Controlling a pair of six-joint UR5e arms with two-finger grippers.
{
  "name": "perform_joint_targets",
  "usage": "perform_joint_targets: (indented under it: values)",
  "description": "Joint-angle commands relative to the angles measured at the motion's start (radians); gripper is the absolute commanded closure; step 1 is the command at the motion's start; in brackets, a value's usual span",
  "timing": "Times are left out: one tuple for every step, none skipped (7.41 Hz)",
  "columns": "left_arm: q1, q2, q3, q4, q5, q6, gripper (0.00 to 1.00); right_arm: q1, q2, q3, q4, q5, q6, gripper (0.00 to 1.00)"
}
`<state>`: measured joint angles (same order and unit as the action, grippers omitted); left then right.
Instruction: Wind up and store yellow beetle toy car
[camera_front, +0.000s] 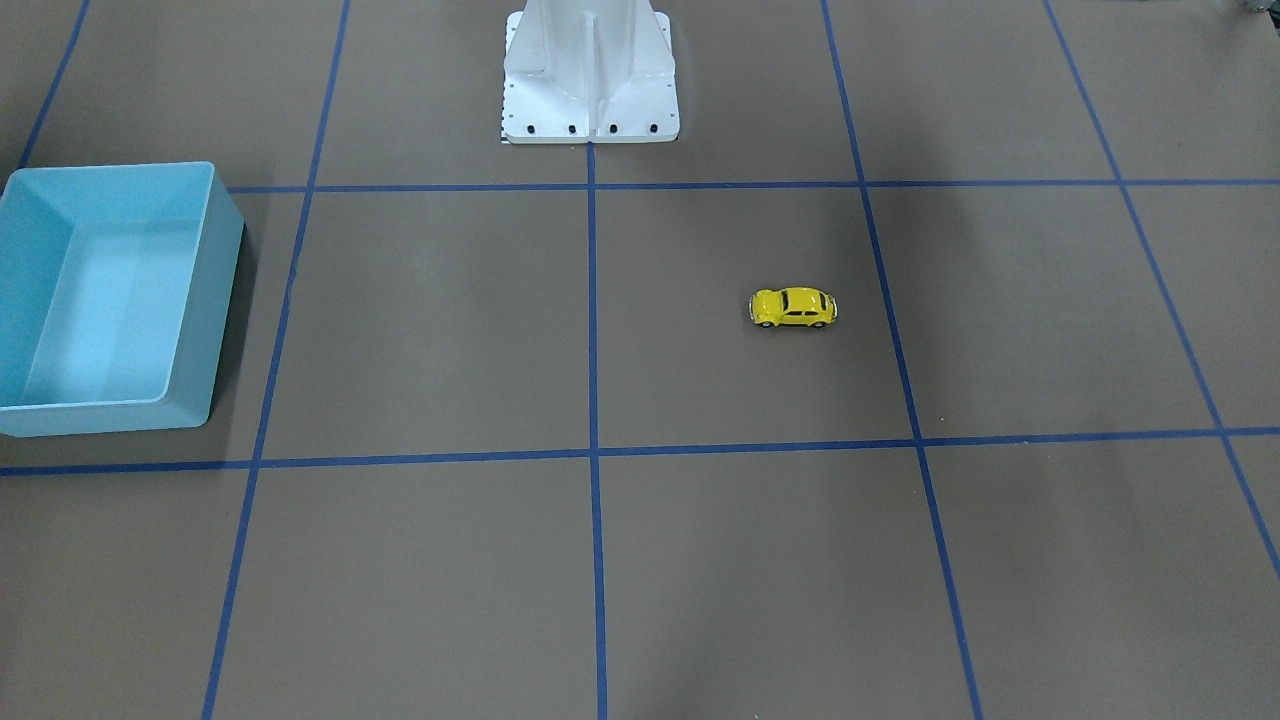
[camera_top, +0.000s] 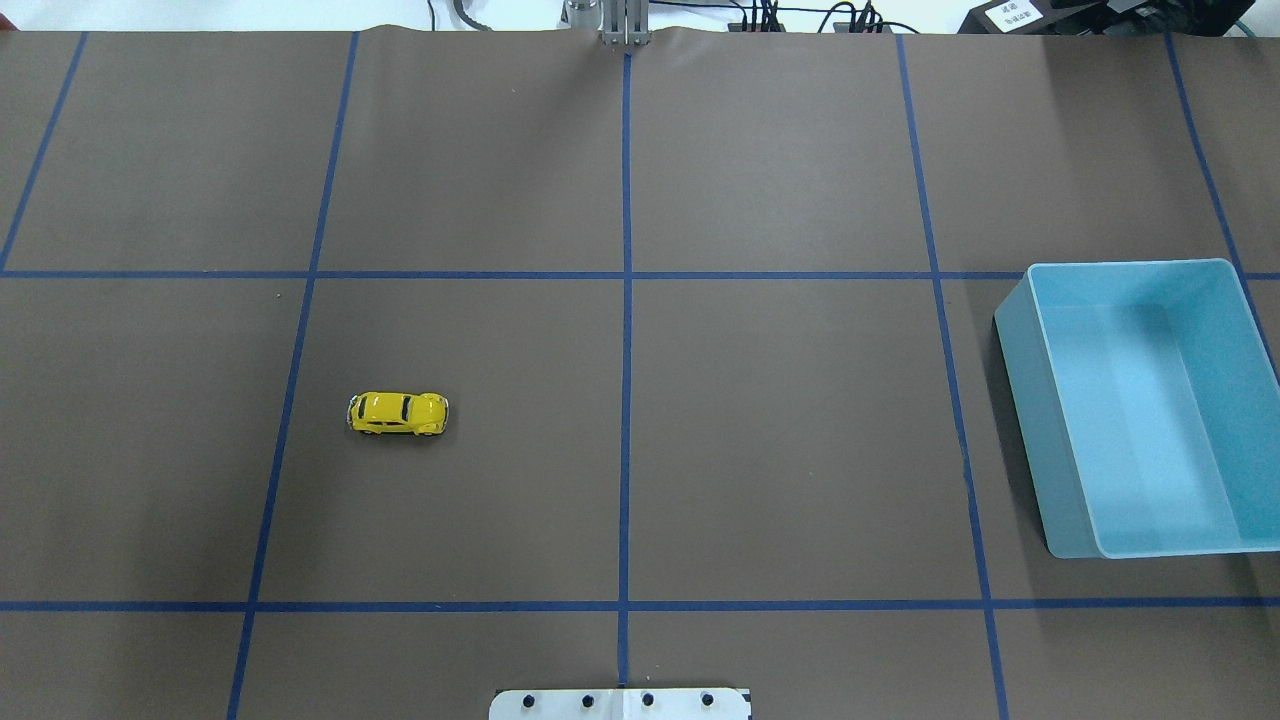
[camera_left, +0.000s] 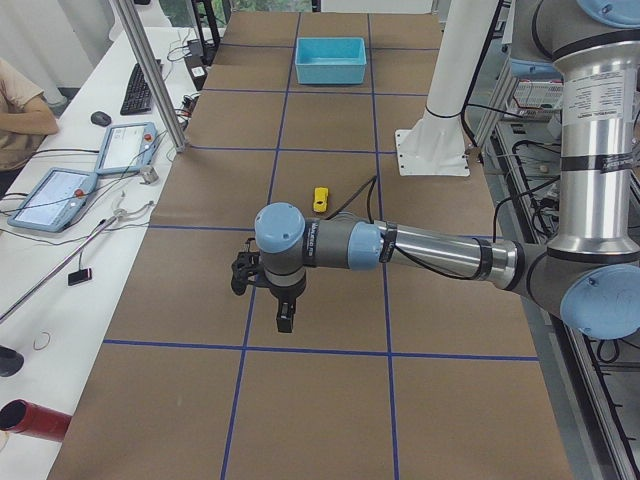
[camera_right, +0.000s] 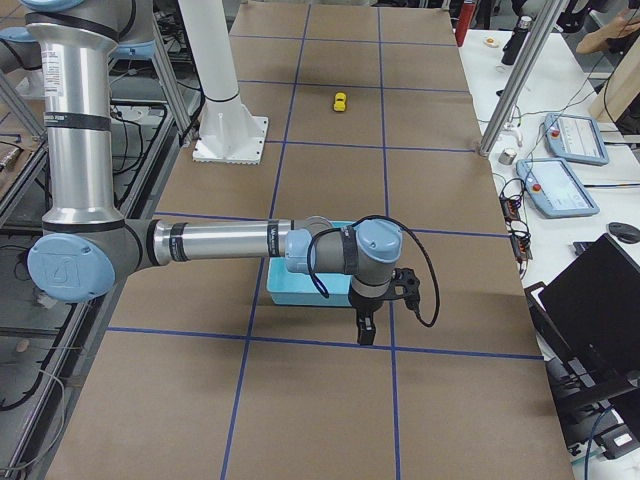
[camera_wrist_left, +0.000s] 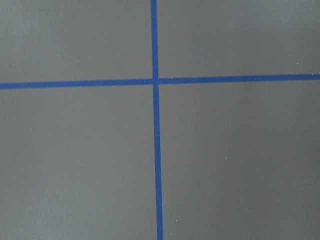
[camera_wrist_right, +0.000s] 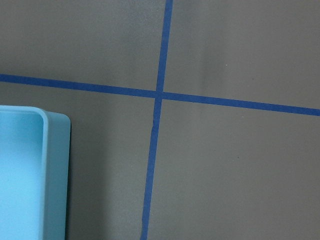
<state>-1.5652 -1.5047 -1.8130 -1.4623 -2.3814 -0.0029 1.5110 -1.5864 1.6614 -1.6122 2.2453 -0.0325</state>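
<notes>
The car (camera_top: 398, 413) stands on its wheels on the table (camera_top: 790, 450), alone in a square of the blue tape (camera_top: 625, 330) grid. Seen from overhead with 12 o'clock pointing away from the robot, it lies at about 9 o'clock from the middle, its length along the 3-to-9 line. The bin (camera_top: 1020, 420) sits well apart at 3 o'clock, open side up and showing nothing inside. That puts the car on the left arm's side and the store on the right arm's, probably so that one arm fetches and the other receives or steadies. Nothing of the task is done yet: the car is untouched and out of the bin. The left gripper (camera_left: 285, 322) hangs fingers-down above a tape crossing, toward 6 o'clock of the car in the left side view, and its wrist camera sees only tape and table. The right gripper (camera_right: 365, 330) hangs the same way just beside the bin, whose corner shows at 8 o'clock in its wrist view. Neither holds anything, but whether the jaws are parted cannot be told, since both appear only from the sides. Both poses look like waiting stances, each arm clear of the car.
</notes>
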Motion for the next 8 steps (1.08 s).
perform_joint_targets:
  values:
    - [0.005,-0.015,0.006,-0.022,0.001,-0.002,0.00,0.000,0.000,0.003,0.000,0.000,-0.001,0.00]
    - [0.026,-0.020,0.014,-0.055,0.001,-0.003,0.00,0.000,0.000,0.003,0.000,-0.001,-0.001,0.00]
    - [0.046,-0.029,0.014,-0.076,-0.001,0.000,0.00,0.000,0.000,0.003,0.000,0.000,-0.001,0.00]
    - [0.060,-0.040,-0.003,-0.104,-0.002,0.001,0.00,0.000,0.000,0.004,0.000,-0.001,-0.001,0.00]
    - [0.118,-0.064,-0.031,-0.127,0.001,0.001,0.00,0.005,-0.003,0.012,0.000,-0.001,-0.001,0.00]
    - [0.222,-0.163,-0.045,-0.116,0.011,0.000,0.00,0.008,-0.004,0.014,0.000,-0.001,-0.001,0.00]
    - [0.305,-0.249,-0.039,-0.116,0.017,-0.002,0.00,0.006,-0.004,0.014,0.000,-0.001,-0.001,0.00]
    - [0.377,-0.279,-0.057,-0.119,0.024,-0.002,0.00,0.008,-0.004,0.015,-0.002,-0.001,-0.001,0.00]
